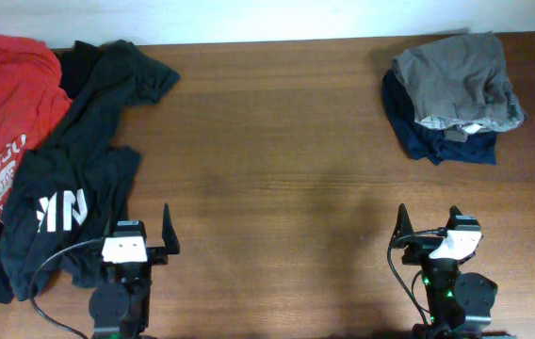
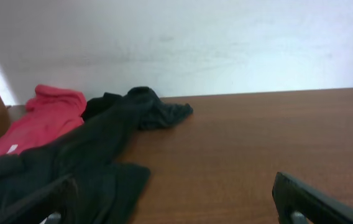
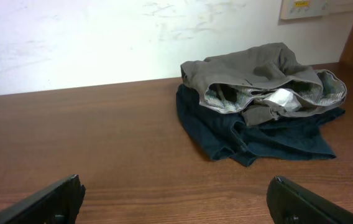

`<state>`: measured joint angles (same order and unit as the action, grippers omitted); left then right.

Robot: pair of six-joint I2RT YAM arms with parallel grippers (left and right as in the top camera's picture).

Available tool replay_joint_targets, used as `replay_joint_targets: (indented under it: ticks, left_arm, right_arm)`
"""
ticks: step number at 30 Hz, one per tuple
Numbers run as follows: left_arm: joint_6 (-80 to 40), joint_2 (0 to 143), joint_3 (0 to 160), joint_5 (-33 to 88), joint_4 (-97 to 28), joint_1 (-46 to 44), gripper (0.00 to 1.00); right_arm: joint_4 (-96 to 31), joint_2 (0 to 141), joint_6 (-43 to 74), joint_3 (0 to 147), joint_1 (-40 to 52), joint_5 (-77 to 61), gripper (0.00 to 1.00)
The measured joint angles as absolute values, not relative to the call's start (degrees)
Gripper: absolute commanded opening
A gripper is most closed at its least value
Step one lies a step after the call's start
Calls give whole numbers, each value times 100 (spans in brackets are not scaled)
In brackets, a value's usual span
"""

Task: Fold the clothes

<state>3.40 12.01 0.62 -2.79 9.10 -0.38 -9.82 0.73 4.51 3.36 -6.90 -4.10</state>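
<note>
The grey-khaki shorts (image 1: 461, 80) lie folded on top of a navy garment (image 1: 437, 141) at the far right of the table; both also show in the right wrist view, the shorts (image 3: 257, 71) with a pale-lined waistband, over the navy garment (image 3: 257, 140). A black tee with white print (image 1: 79, 179) lies spread at the left, overlapping a red tee (image 1: 18, 104); the left wrist view shows the black tee (image 2: 96, 155) and the red tee (image 2: 40, 121). My left gripper (image 1: 142, 233) is open and empty by the black tee's edge. My right gripper (image 1: 429, 223) is open and empty, well short of the shorts.
The brown wooden table (image 1: 277, 160) runs to a white wall at the back. A wall plate (image 3: 316, 7) sits at the right wrist view's upper right. A cable (image 1: 56, 264) loops from the left arm's base over the black tee.
</note>
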Motion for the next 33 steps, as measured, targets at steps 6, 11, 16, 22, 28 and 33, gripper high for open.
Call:
replay_joint_targets:
  ticks: [6, 11, 16, 22, 28, 33]
  left_arm:
    - [338, 679, 62, -239, 134, 67, 99]
    - [340, 226, 62, -235, -425, 78, 99]
    - [342, 84, 62, -235, -432, 78, 99]
    - [342, 84, 62, -235, -434, 78, 99]
    - [344, 84, 62, -235, -434, 78, 99]
    - [342, 84, 62, -235, -432, 78, 99]
  right_arm:
    - [-982, 73, 456, 336, -690, -410, 98]
    - [-982, 73, 451, 336, -690, -410, 99]
    - [-980, 73, 449, 336, -690, -410, 99]
    - [-980, 73, 454, 336, -690, -410, 99]
    - [-980, 73, 454, 336, -690, -410, 99]
    - [-980, 73, 451, 336, -690, -410, 99]
